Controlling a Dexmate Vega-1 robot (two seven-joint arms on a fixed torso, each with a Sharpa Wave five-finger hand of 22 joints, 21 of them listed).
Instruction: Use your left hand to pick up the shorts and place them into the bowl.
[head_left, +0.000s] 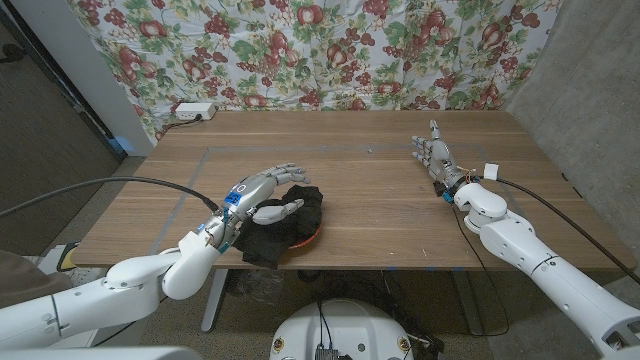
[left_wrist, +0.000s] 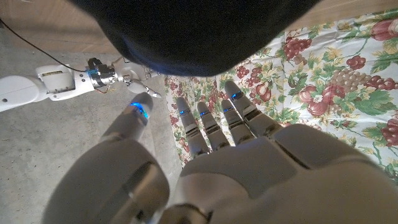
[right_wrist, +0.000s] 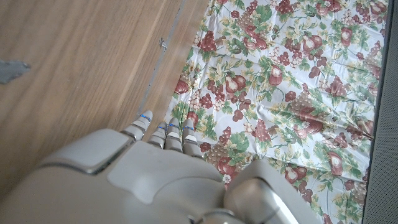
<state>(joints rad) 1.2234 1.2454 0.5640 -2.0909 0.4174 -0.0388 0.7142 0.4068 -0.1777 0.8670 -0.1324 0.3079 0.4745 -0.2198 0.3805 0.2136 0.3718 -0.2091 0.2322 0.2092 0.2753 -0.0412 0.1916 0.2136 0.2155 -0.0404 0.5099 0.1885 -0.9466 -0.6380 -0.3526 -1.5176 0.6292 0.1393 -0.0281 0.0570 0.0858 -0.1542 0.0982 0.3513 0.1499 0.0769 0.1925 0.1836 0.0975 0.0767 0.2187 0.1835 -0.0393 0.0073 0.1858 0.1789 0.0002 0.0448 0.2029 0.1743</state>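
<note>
— Where are the shorts (head_left: 285, 220) seen?

— The black cloth is heaped in and over an orange bowl (head_left: 308, 241) near the front edge of the wooden table (head_left: 370, 200), left of the middle. Only a strip of the bowl's rim is shown on its near right side; part of the cloth is draped over the near left side of the bowl, down toward the table edge.

— And the left hand (head_left: 262, 197)?

— It is held over the shorts, with its fingers (head_left: 285, 170) stretched out and apart toward the far right and its thumb stretched out above the cloth. Whether any cloth is actually pinched cannot be told. In the left wrist view the dark cloth (left_wrist: 199, 31) is seen just beyond the fingertips (left_wrist: 233, 96), which are spread side by side.

— The right hand (head_left: 437, 158)?

— It is kept well apart on the right side of the table, fingers straight and close together, pointed toward the far edge; nothing is held in it. In the right wrist view its back is shown, with the fingertips (right_wrist: 163, 127) at the far edge of the wood.

— What else is seen?

— A flowered cloth (head_left: 320, 50) is hung behind the table, and a white box (head_left: 195, 111) is set at the far left corner.
</note>
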